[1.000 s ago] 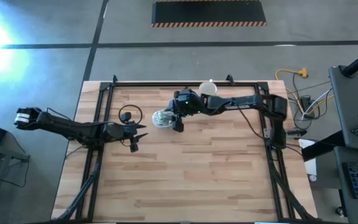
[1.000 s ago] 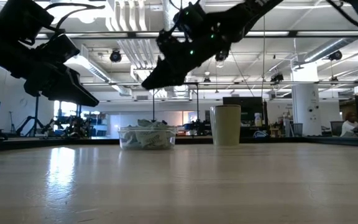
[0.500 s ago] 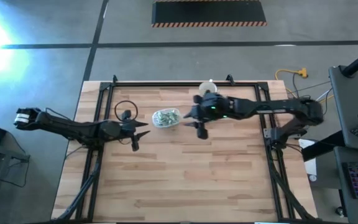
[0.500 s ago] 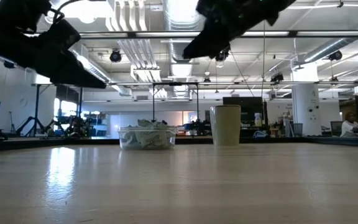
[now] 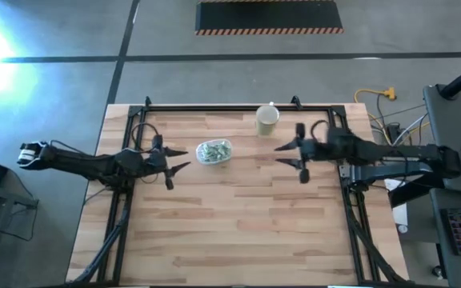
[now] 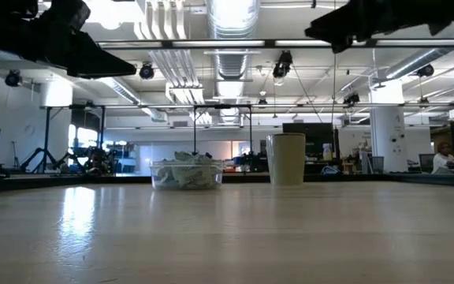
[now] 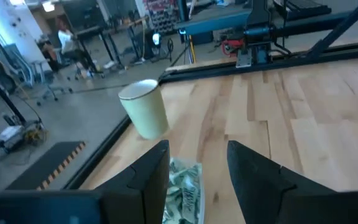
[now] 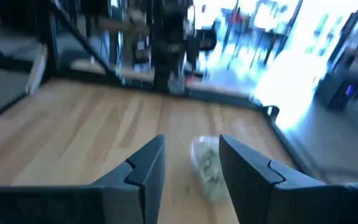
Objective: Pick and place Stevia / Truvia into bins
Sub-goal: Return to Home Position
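Note:
The clear tub (image 5: pixel 214 151) stands on the table left of its middle, toward the far edge. A heap of pale green and white sachets (image 7: pixel 184 194) lies in it. No loose sachet shows on the table. My left gripper (image 5: pixel 184 158) hovers open just left of the tub, fingers pointing at it; the tub (image 7: pixel 191 180) shows between them in the left wrist view. My right gripper (image 5: pixel 278 155) hangs open well to the right of the tub, also pointing toward it (image 8: pixel 207 165). Both arms are high above the table in the low view, where the tub (image 6: pixel 186 173) rests on its base.
A beige cup (image 5: pixel 267 119) stands upright near the far edge, right of the tub, also seen as the cup (image 6: pixel 286 158) in the low view. A black metal frame (image 5: pixel 214 106) runs along the table's far and side edges. Bare wood (image 5: pixel 238 224) spreads across the near half.
My right gripper has drawn back from above the tub toward the table's right edge and has risen. My left gripper has lifted a little and shifted slightly toward the far edge. The tub and the cup have stayed in place.

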`<state>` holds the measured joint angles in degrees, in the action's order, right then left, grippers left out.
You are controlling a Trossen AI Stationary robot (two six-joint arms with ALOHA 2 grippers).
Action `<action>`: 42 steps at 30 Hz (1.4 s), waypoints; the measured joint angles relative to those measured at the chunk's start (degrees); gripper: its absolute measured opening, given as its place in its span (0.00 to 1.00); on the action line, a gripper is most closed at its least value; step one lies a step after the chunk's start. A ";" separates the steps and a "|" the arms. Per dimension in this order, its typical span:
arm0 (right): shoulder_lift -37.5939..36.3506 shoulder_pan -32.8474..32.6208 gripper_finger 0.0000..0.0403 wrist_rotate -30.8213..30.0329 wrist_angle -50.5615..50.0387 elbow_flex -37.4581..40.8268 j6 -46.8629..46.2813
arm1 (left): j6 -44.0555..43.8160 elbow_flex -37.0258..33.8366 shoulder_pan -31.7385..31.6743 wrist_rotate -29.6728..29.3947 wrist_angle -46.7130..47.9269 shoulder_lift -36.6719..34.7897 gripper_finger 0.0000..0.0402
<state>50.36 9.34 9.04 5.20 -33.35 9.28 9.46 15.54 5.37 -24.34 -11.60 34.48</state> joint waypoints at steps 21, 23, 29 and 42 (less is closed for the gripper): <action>-17.73 0.02 0.35 0.02 23.07 25.39 -0.56 | 7.47 -9.66 -0.02 0.50 -0.86 -15.91 0.36; -17.73 0.02 0.35 0.02 23.10 26.57 -0.57 | 7.47 -10.36 -0.02 0.72 0.05 -18.35 0.36; -19.31 0.04 0.34 0.00 24.14 27.64 -0.67 | 7.93 -11.59 -0.04 2.18 3.76 -25.13 0.36; -34.57 0.04 0.33 0.00 11.92 27.86 -1.52 | 7.95 -11.24 0.00 3.52 11.10 -32.54 0.36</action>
<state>15.78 9.39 9.04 17.12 -5.50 7.77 17.41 4.30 5.37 -20.82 -0.50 1.94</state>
